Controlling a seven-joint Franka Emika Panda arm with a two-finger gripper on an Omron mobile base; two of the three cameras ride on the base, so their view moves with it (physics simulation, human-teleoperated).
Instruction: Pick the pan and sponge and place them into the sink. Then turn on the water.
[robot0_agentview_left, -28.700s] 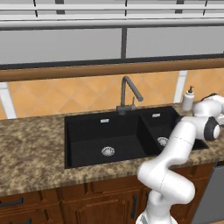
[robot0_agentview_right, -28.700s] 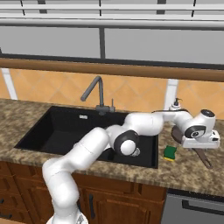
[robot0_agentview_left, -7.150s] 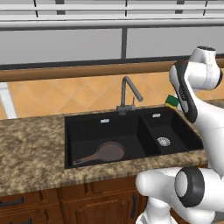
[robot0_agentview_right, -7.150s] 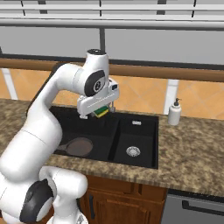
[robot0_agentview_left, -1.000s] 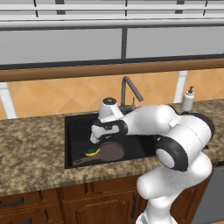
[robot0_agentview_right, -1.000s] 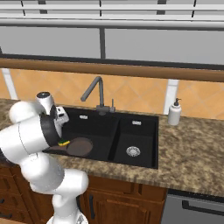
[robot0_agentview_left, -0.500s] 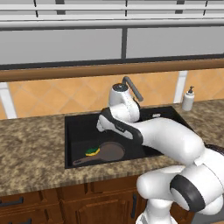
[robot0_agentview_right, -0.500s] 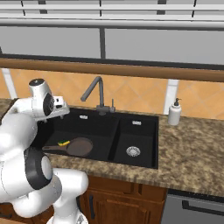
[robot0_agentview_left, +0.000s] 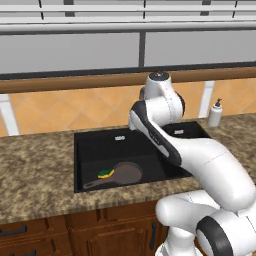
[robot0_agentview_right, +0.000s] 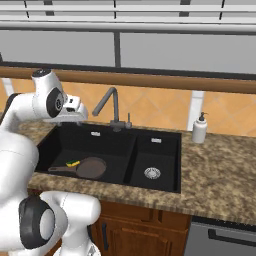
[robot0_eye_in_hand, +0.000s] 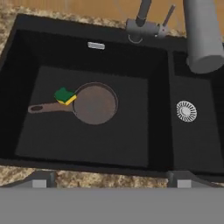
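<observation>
The dark brown pan (robot0_eye_in_hand: 95, 104) lies flat in the left basin of the black sink (robot0_eye_in_hand: 157, 109), its thin handle pointing left. The yellow and green sponge (robot0_eye_in_hand: 64, 96) rests against the pan's rim where the handle joins. Both also show in the base views: the pan (robot0_agentview_right: 91, 167) (robot0_agentview_left: 125, 174) with the sponge (robot0_agentview_right: 73, 163) (robot0_agentview_left: 105, 173). My gripper (robot0_eye_in_hand: 109, 179) hangs open and empty high above the left basin, apart from both; the hand (robot0_agentview_right: 75, 111) sits left of the grey faucet (robot0_agentview_right: 112, 107). No water falls from the faucet's spout (robot0_eye_in_hand: 199, 35).
The right basin holds a round silver drain (robot0_eye_in_hand: 187, 110). A white soap dispenser (robot0_agentview_right: 200, 129) stands on the speckled granite counter (robot0_agentview_right: 220, 175) right of the sink. An orange tiled wall and a wooden ledge run behind the faucet.
The hand has risen out of the left basin and drawn back up beside the faucet. The sponge stays behind on the pan's rim; the pan has not moved.
</observation>
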